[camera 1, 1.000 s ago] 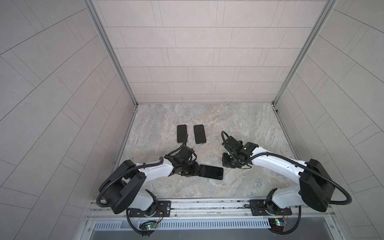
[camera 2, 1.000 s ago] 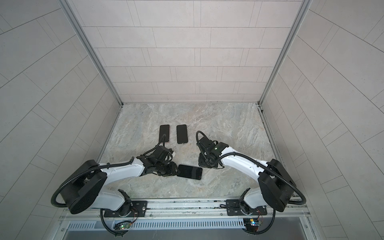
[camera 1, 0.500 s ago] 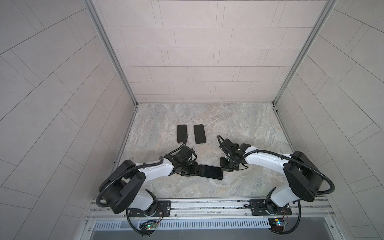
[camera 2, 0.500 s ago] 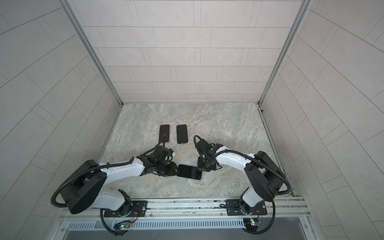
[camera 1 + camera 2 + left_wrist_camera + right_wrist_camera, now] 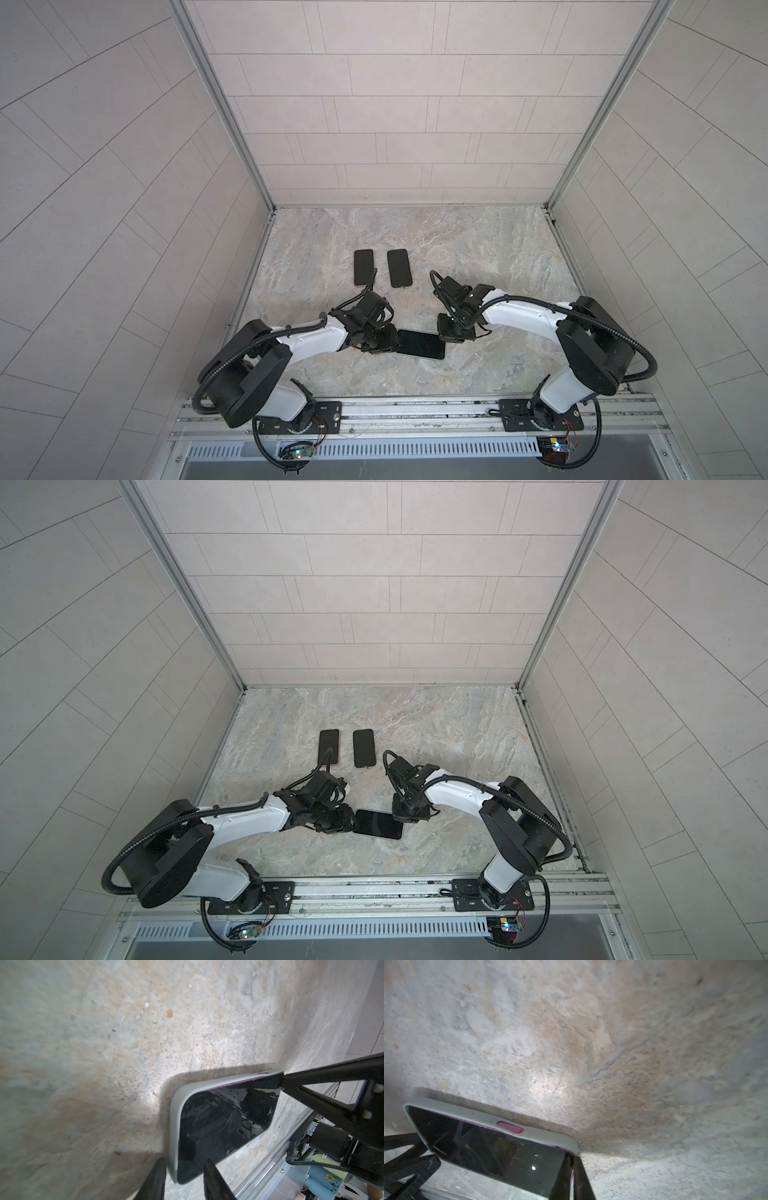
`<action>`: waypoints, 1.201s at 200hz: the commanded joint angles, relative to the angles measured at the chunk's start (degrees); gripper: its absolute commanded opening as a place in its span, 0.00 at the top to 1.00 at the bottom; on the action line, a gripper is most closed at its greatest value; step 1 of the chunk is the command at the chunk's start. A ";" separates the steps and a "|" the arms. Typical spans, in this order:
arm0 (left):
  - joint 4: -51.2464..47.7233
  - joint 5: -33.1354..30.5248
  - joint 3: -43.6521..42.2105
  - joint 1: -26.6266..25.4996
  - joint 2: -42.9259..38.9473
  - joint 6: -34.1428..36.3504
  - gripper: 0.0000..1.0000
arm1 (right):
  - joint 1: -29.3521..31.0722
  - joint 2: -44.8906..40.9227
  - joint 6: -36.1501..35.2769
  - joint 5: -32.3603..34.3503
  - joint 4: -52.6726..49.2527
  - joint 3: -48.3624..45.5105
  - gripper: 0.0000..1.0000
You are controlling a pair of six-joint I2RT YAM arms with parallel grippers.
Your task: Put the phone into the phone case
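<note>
nearest the front rail, the left gripper (image 5: 185,1169) is clamping one short end of the grey phone case (image 5: 174,1118), probably steadying it on the marble table (image 5: 478,249). the right gripper (image 5: 572,1169), fingers pinched together, is pressing on the opposite corner of the phone (image 5: 500,1155), likely seating it under the lip near the pink side button (image 5: 510,1127). farther back, a black phone (image 5: 364,267) is lying beside a second black phone (image 5: 399,268), clear of the work; a second earlier the right gripper was sitting just beside the phone's end, not on it.
</note>
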 commanded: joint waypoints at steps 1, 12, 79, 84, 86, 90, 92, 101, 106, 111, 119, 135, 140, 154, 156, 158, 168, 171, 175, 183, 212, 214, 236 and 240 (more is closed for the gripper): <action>-8.06 -4.86 0.49 1.04 -4.38 2.07 0.62 | 1.48 0.00 -3.84 6.58 -3.53 -0.08 0.82; -11.32 -6.32 1.13 2.23 -8.10 2.88 0.62 | 1.44 -4.15 -6.28 6.98 -4.11 2.24 0.79; -19.91 -12.05 3.20 5.03 -21.24 3.91 0.61 | 5.45 -3.75 -7.87 1.88 -1.77 4.41 0.87; -19.93 -12.07 3.02 5.11 -21.72 3.74 0.61 | 5.64 -3.07 -7.20 2.42 -1.77 4.16 0.88; -19.95 -12.13 2.98 5.15 -21.96 3.71 0.61 | 5.65 -2.81 -6.89 2.57 -1.72 4.00 0.88; -20.00 -12.19 2.89 5.20 -22.21 3.70 0.61 | 5.66 -2.19 -6.44 2.93 -1.75 3.63 0.89; -20.08 -12.22 2.82 5.24 -22.44 3.64 0.61 | 5.61 -2.00 -6.25 3.16 -1.78 3.45 0.89; -20.37 -12.32 2.72 5.33 -22.95 3.53 0.61 | 5.61 -0.45 -5.42 4.53 -2.33 2.60 0.90; -20.53 -12.21 2.70 5.40 -23.22 3.53 0.61 | 5.66 0.50 -5.24 4.75 -2.52 2.15 0.90; -20.78 -12.17 2.78 5.42 -23.53 3.53 0.61 | 5.65 1.42 -5.04 4.76 -2.39 1.87 0.90; -21.09 -12.20 2.79 5.50 -23.87 3.48 0.61 | 5.70 2.81 -4.70 4.74 -2.65 1.34 0.90; -21.63 -12.27 2.79 5.68 -24.54 3.31 0.61 | 5.83 4.25 -4.31 4.74 -2.79 0.78 0.89; -21.71 -12.23 2.71 5.76 -24.81 3.19 0.61 | 5.79 4.14 -4.25 4.88 -2.93 0.86 0.89; -21.72 -12.26 2.53 6.19 -25.63 2.92 0.61 | 5.70 2.75 -4.69 5.62 -3.61 1.83 0.88; -21.72 -12.31 2.49 6.27 -25.78 2.78 0.61 | 5.62 2.40 -4.78 5.85 -3.85 2.12 0.87; -21.72 -12.30 2.45 6.40 -25.79 2.81 0.61 | 5.54 2.11 -4.85 6.18 -4.15 2.39 0.87; -21.63 -12.28 2.20 6.96 -26.81 2.60 0.61 | 4.95 0.37 -5.37 7.11 -5.15 3.63 0.86; -21.55 -12.34 2.18 7.19 -27.08 2.64 0.61 | 4.66 -0.27 -5.63 7.13 -5.13 3.94 0.86; -21.48 -12.32 2.18 7.48 -27.61 2.65 0.60 | 4.25 -1.12 -5.98 7.01 -4.98 4.22 0.85; -21.68 -12.68 2.26 8.28 -28.90 2.92 0.59 | 3.35 -2.99 -6.80 7.02 -4.56 4.87 0.83; -22.66 -26.50 1.96 10.41 -38.97 3.75 0.28 | -2.94 -12.84 -12.45 12.80 -3.24 7.25 0.72; -22.28 -28.13 1.57 10.36 -39.94 3.63 0.23 | -3.37 -13.69 -13.14 13.87 -3.07 7.29 0.71; -16.93 -39.73 -1.94 11.34 -48.95 3.38 0.00 | -7.44 -23.39 -19.72 32.20 1.41 5.19 0.48; -15.19 -40.74 -2.66 11.54 -50.03 3.31 0.00 | -8.05 -25.07 -20.76 35.24 2.90 4.30 0.36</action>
